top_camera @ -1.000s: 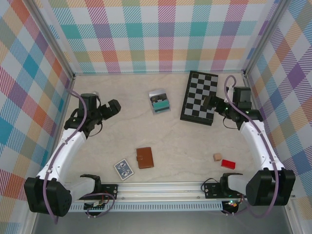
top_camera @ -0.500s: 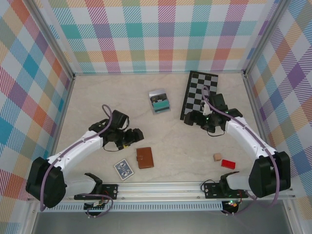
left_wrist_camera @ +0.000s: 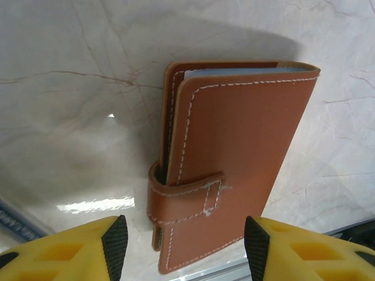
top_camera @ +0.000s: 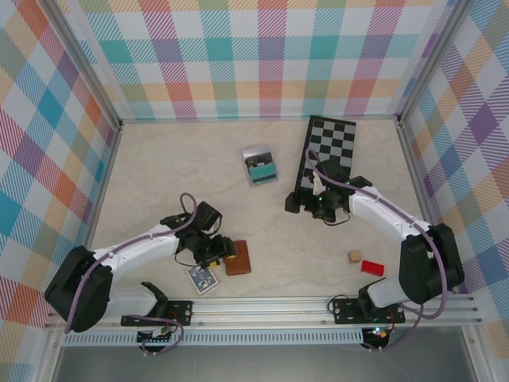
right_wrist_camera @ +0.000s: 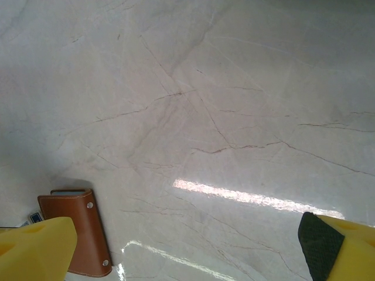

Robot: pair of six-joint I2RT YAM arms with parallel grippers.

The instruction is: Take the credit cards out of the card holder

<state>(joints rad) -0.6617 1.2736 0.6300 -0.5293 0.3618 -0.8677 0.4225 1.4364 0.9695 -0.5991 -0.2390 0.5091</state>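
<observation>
The card holder [left_wrist_camera: 234,170] is a brown leather wallet lying flat and closed on the marble table, its snap tab [left_wrist_camera: 187,199] fastened. It also shows near the front edge as the card holder [top_camera: 237,258], and low on the left as the card holder [right_wrist_camera: 76,234]. The credit cards are hidden inside it; a blue-grey inner edge peeks out at its far end. My left gripper [left_wrist_camera: 184,249] is open and straddles the holder's near end, with a gap at each pad [left_wrist_camera: 115,240]. My right gripper [right_wrist_camera: 187,257] is open over bare table, right of the holder.
A blue patterned card deck [top_camera: 202,277] lies just left of the holder. Further back are a grey-and-teal box [top_camera: 260,165] and a chessboard [top_camera: 326,159]. A tan block [top_camera: 355,256] and a red block [top_camera: 372,267] sit front right. A metal rail [top_camera: 262,306] runs along the near edge.
My left arm has swung from the back left down to the card holder, and its jaws have narrowed. My right arm has come off the chessboard leftward toward the table's middle.
</observation>
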